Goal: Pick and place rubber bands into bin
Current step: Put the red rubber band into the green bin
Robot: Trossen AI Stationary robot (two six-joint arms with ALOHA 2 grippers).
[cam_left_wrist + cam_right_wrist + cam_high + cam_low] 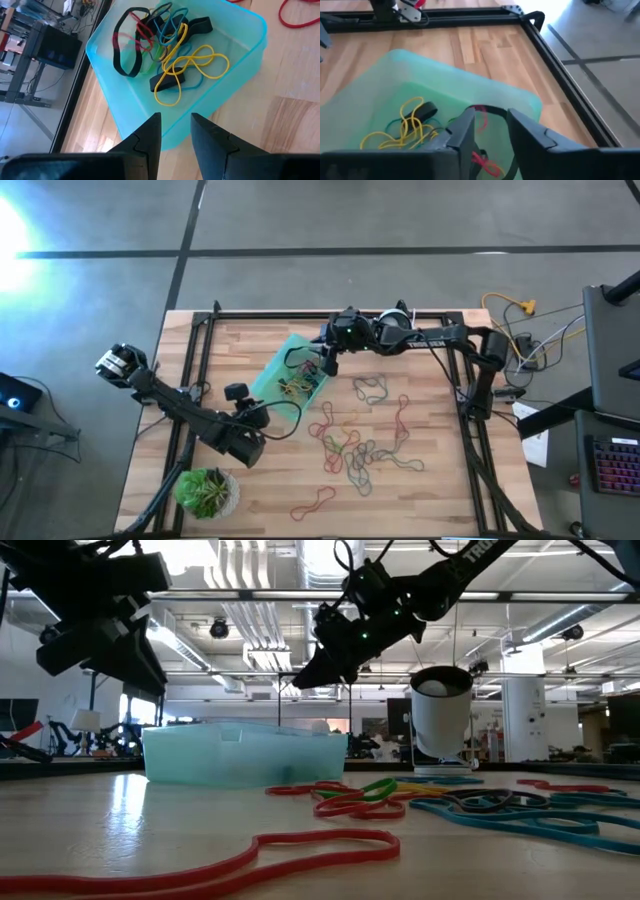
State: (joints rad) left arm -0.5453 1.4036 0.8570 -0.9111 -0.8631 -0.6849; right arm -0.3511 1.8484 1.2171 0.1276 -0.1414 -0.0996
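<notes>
Hovering: R gripper [325,363] open over bin [268,378].

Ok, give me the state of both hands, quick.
Left hand: open, empty, beside the bin.
Right hand: open above the bin, nothing between its fingers.

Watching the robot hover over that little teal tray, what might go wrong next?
The right hand hangs open above the bin; a band may cling and lift back out. The loose rubber bands on the table lie tangled, so one grab could drag several. The left hand sits near the bin's wall and might nudge it.
</notes>
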